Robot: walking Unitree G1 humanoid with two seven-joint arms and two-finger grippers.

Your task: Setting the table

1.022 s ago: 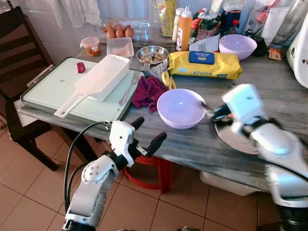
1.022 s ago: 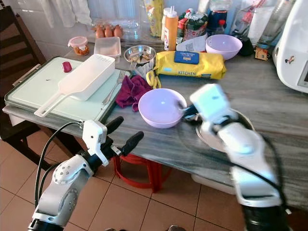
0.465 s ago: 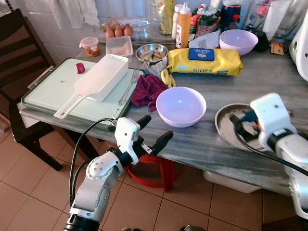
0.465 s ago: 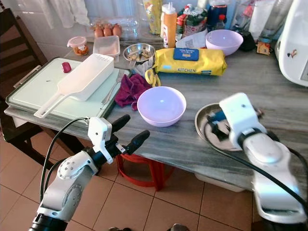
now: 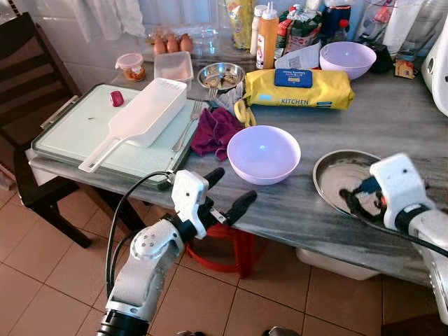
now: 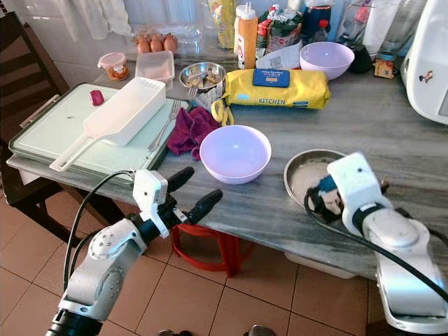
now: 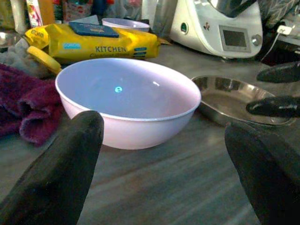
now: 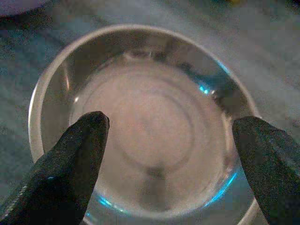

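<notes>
right claw (image 8: 168,164) hangs directly over the steel plate (image 8: 140,122), fingers spread wide, nothing between them; whether the tips touch the plate cannot be told. plate sits on the grey marble worktop (image 5: 392,105) near its front edge, on the robot's right. lilac bowl (image 5: 264,154) stands just beside the plate, toward the middle, apart from it. left claw (image 5: 227,192) held off the worktop's front edge, below the bowl, fingers parted and empty, pointing at the bowl. behind the bowl: crumpled maroon cloth (image 5: 215,131), yellow kitchen-wipes pack (image 5: 297,89), a second lilac bowl (image 5: 346,59) at the back. to the left, a pale green tray (image 5: 70,129) carrying a white long-handled scoop (image 5: 143,115), a fork (image 5: 189,124) at the tray's right rim.
</notes>
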